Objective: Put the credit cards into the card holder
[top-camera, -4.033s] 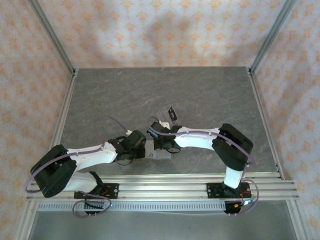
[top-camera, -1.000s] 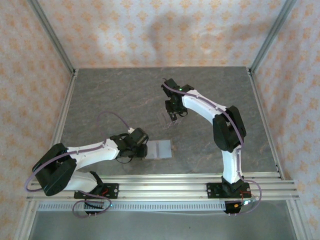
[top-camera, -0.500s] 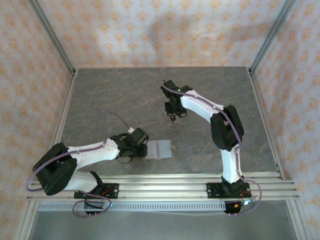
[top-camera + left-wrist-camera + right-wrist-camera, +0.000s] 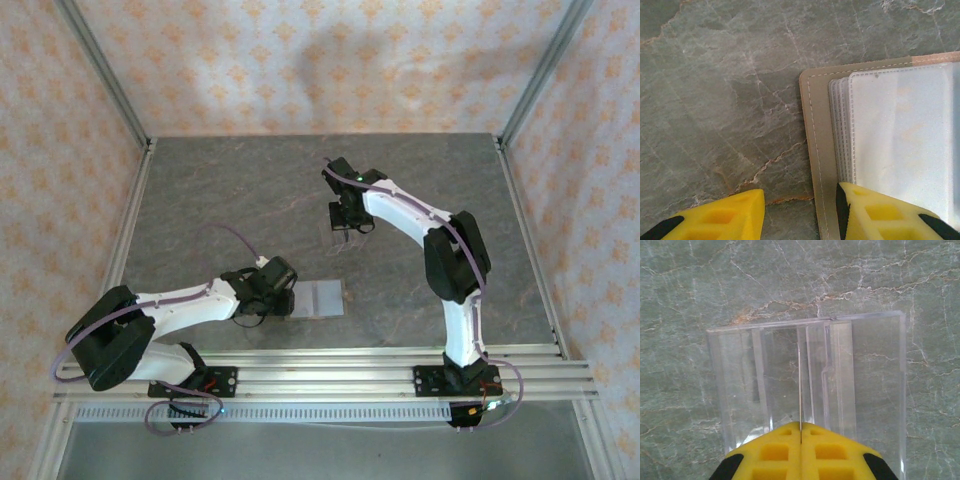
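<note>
The card holder (image 4: 322,298) lies open and flat on the table, a taupe stitched cover (image 4: 822,150) with clear plastic sleeves (image 4: 900,135) on top. My left gripper (image 4: 800,200) (image 4: 288,298) is open and straddles the holder's left edge, one yellow finger (image 4: 880,212) over the sleeves, the other over bare table. Farther back, my right gripper (image 4: 800,427) (image 4: 345,224) is shut on a thin credit card (image 4: 799,385), seen edge-on and standing upright in the clear slotted stand (image 4: 865,380) (image 4: 336,240).
The grey marbled table (image 4: 240,190) is bounded by metal frame posts (image 4: 105,75) and patterned walls. An aluminium rail (image 4: 330,370) runs along the near edge by the arm bases.
Four seconds ago my right gripper was beside the card holder; it has since swung back to the clear stand. Over the last second its jaws closed on the card. The left arm stayed put.
</note>
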You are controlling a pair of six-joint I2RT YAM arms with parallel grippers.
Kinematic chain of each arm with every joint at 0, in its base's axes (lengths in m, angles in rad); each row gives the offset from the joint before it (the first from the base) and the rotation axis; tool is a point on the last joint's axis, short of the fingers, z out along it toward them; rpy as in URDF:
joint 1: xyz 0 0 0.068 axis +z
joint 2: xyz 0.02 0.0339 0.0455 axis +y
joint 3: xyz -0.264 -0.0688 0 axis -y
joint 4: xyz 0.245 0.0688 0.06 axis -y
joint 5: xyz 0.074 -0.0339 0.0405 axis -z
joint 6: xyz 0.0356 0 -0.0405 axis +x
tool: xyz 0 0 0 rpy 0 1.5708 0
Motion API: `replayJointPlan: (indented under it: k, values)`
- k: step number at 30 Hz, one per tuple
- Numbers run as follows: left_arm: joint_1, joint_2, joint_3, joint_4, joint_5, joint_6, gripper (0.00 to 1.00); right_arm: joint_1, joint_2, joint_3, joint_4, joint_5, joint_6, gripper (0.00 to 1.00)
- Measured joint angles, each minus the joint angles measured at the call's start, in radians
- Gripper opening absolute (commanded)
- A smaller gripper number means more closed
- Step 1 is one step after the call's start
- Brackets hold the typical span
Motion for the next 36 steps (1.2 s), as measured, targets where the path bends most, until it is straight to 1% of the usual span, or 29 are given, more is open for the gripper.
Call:
replayJointPlan:
  k: [4, 7, 10, 15, 18, 20, 23, 27, 33, 36]
  values:
    - [0.0, 0.0, 0.0, 0.0, 0.0, 0.0, 0.43, 0.0, -0.024, 0.027, -0.016, -0.008, -0.006, 0.0]
    - [0.004, 0.0, 0.0, 0.0, 0.004, 0.0, 0.43, 0.0, -0.071, 0.027, -0.023, -0.011, -0.008, 0.0]
    - [0.01, -0.003, 0.0, 0.0, 0.007, 0.0, 0.43, 0.005, -0.173, -0.033, 0.014, -0.015, -0.003, 0.0]
    - [0.011, -0.038, 0.004, -0.008, 0.027, 0.001, 0.47, 0.034, -0.49, -0.356, 0.185, -0.103, 0.053, 0.0]
    - [0.011, -0.051, 0.02, -0.017, 0.031, 0.003, 0.48, 0.066, -0.621, -0.567, 0.343, -0.169, 0.111, 0.0]
    - [0.013, -0.045, 0.036, -0.018, 0.031, 0.003, 0.47, 0.089, -0.66, -0.697, 0.464, -0.208, 0.157, 0.0]
    - [0.013, -0.012, 0.067, -0.018, 0.031, 0.003, 0.46, 0.119, -0.676, -0.885, 0.661, -0.261, 0.235, 0.0]
    - [0.013, 0.052, 0.083, -0.016, 0.03, 0.004, 0.42, 0.156, -0.674, -1.04, 0.868, -0.286, 0.322, 0.0]
    - [0.013, 0.083, 0.08, -0.006, 0.03, 0.003, 0.36, 0.209, -0.623, -1.105, 1.137, -0.301, 0.407, 0.0]
    - [0.013, 0.079, 0.069, 0.014, 0.031, 0.003, 0.33, 0.225, -0.593, -1.133, 1.233, -0.303, 0.436, 0.0]
